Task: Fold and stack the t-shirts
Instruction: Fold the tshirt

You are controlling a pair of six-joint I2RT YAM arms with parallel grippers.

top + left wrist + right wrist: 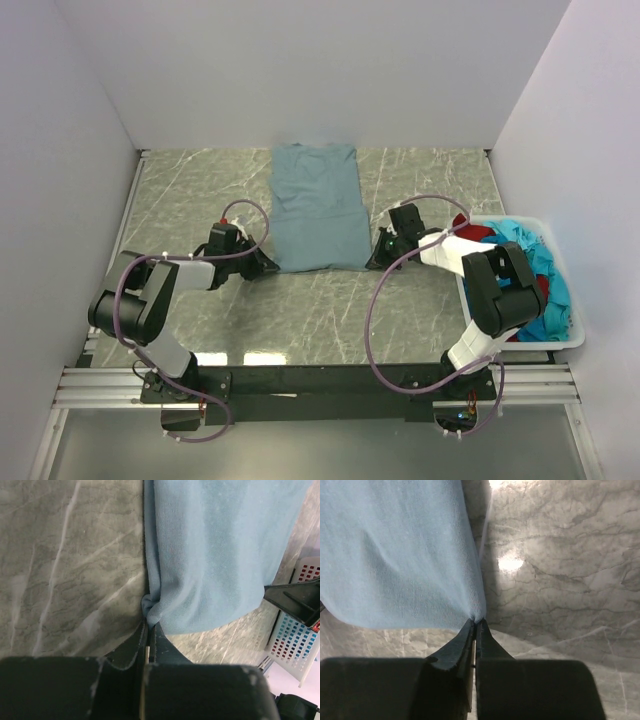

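- The grey-blue t-shirt (316,205) was laid flat on the marble-patterned counter (190,195) as a narrow lengthwise strip, running from the far edge towards the middle; no sleeves were to be seen, so the sides were judged already folded inward.
- The left pincer (149,626) was closed tight on the near left corner of that shirt; a small bunch of cloth was gathered at its tips.
- The right pincer (476,624) was likewise closed on the near right corner; the cloth was drawn to a point between its jaws.
- The turquoise t-shirt (548,268) and the dark red t-shirt (468,228) were heaped unfolded in the white bin (550,343) at the right of the counter, just beside the right arm.
- The step in hand was judged to be the crosswise fold of the grey-blue shirt; the grasp was made, but both corners were low at the counter and no lift was yet begun.
- For the next move, both corners would need to be raised together and carried towards the far end; an even pace would be called for, so that the near hem was kept taut and square; release would be best withheld until hem and collar edge were lined up.
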